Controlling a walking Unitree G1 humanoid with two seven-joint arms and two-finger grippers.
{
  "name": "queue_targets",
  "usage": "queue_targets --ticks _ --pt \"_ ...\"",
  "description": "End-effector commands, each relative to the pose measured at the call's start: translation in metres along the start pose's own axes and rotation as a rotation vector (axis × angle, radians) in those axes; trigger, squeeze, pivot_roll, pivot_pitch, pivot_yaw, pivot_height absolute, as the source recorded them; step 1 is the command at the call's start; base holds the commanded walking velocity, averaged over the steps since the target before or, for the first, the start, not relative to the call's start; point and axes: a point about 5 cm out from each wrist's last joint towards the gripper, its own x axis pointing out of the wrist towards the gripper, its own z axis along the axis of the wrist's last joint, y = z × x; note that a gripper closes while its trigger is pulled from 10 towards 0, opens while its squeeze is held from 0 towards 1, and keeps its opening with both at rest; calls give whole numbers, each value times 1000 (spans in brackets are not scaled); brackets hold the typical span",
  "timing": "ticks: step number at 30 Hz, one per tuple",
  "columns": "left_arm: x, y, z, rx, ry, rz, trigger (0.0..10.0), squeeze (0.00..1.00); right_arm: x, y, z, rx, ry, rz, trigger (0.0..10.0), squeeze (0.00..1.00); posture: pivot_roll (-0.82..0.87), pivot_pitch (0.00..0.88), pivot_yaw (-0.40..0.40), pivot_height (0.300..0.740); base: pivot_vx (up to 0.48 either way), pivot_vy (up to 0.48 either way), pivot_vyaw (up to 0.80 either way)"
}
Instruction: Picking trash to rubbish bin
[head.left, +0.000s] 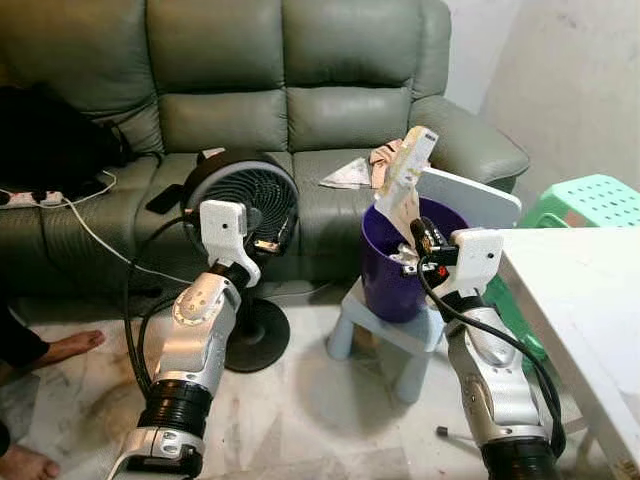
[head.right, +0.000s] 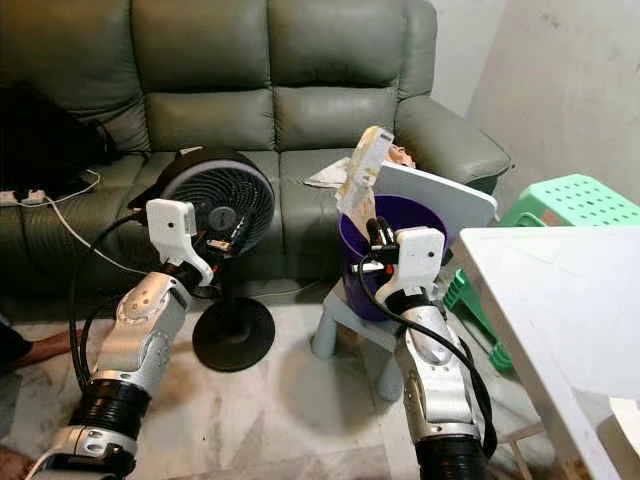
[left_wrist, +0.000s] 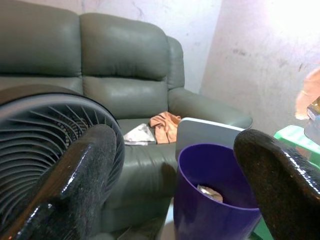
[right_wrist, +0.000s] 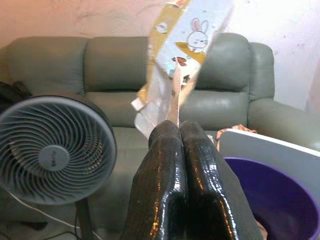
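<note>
My right gripper is shut on a yellow and white snack wrapper with a rabbit printed on it. It holds the wrapper upright over the near rim of the purple rubbish bin. The bin stands on a small pale stool in front of the sofa, and some crumpled trash lies inside it. My left gripper is open and raised in front of the black floor fan, left of the bin. More crumpled paper and an orange cloth lie on the sofa seat.
A grey-green sofa fills the background. A white board leans behind the bin. A white table stands at my right, with a green stool beyond it. Power cables and a strip lie on the left seat. A person's bare feet rest at the far left.
</note>
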Motion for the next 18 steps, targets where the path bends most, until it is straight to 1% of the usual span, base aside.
queue_targets --ticks 1,3,18 --pt "2 0 3 6 -2 -9 10000 0 1 0 6 0 -20 2 10000 0 34 25 -31 715 0 0 0" --pt "2 0 3 5 -1 -9 10000 0 1 0 6 0 -20 2 10000 0 34 25 -31 715 0 0 0" --pt "3 0 4 10 8 -14 10000 0 2 1 6 4 -24 5 10000 0 34 26 -26 715 290 0 0"
